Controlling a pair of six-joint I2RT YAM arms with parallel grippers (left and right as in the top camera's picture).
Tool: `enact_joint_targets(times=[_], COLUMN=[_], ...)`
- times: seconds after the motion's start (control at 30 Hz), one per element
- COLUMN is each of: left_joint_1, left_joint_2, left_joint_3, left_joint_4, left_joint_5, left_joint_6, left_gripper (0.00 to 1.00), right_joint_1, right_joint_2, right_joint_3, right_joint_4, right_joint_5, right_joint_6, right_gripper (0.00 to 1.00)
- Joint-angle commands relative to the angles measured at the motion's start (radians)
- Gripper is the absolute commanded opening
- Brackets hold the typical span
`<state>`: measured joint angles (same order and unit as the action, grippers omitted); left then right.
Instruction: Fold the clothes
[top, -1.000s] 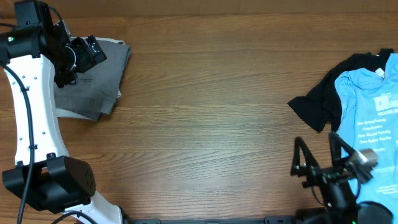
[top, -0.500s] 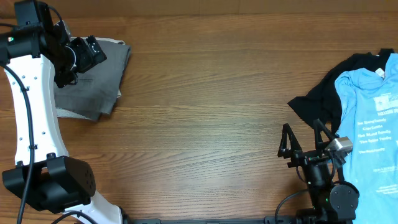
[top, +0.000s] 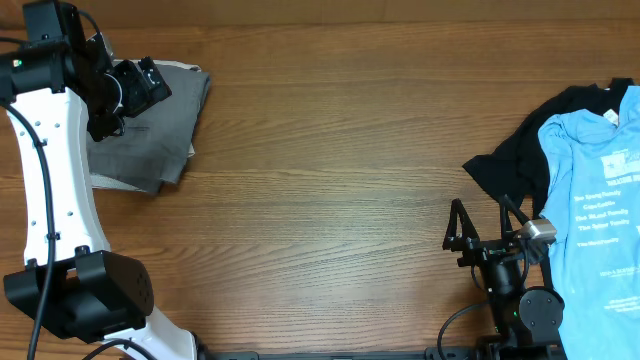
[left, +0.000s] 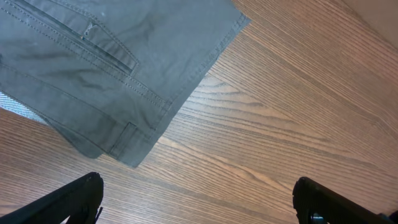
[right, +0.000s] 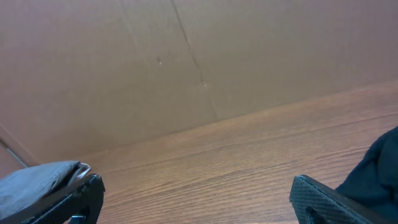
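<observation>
Folded medium-grey shorts (top: 150, 130) lie at the far left of the table; their welt pocket and hem show in the left wrist view (left: 118, 68). My left gripper (top: 140, 85) hovers over them, open and empty (left: 199, 202). A light blue printed T-shirt (top: 595, 190) lies on a black garment (top: 515, 165) at the right edge. My right gripper (top: 480, 235) is well above the table near the front edge, left of the T-shirt, open and empty (right: 199, 199). The black garment's edge shows at the right of the right wrist view (right: 382, 168).
A pale cloth edge (top: 110, 183) sticks out under the grey shorts. The wooden table (top: 330, 180) spans the view between the two piles. A brown wall (right: 186, 56) stands beyond the table's far edge.
My right arm has moved lower and to the left, off the T-shirt, and tilted level. The left arm has not moved.
</observation>
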<state>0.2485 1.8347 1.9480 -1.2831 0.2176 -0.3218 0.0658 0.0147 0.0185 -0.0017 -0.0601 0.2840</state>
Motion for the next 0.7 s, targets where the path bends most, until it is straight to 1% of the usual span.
enact_joint_targets(times=[0.0, 0.17, 0.47, 0.57, 0.67], left_joint_1=[-0.006, -0.006, -0.006, -0.006, -0.006], left_joint_2=[0.005, 0.005, 0.005, 0.005, 0.005], left_joint_3=[-0.002, -0.002, -0.002, -0.002, -0.002], left_joint_4=[0.001, 0.001, 0.001, 0.001, 0.001], left_joint_5=[0.011, 0.011, 0.011, 0.011, 0.011], left_joint_6=[0.004, 0.004, 0.004, 0.004, 0.004], left_gripper=[1.0, 1.0, 1.0, 0.99, 1.0], right_joint_1=[-0.005, -0.005, -0.006, -0.006, -0.006], right_joint_2=[-0.011, -0.011, -0.011, -0.011, -0.011], right_joint_3=[-0.011, -0.011, -0.011, -0.011, -0.011], right_joint_4=[-0.029, -0.076, -0.08, -0.081, -0.082], right_joint_5=[0.029, 0.084, 0.085, 0.078, 0.053], right_joint_6=[-0.005, -0.005, -0.058, -0.085, -0.164], right_gripper=[1.0, 1.0, 1.0, 1.0, 1.0])
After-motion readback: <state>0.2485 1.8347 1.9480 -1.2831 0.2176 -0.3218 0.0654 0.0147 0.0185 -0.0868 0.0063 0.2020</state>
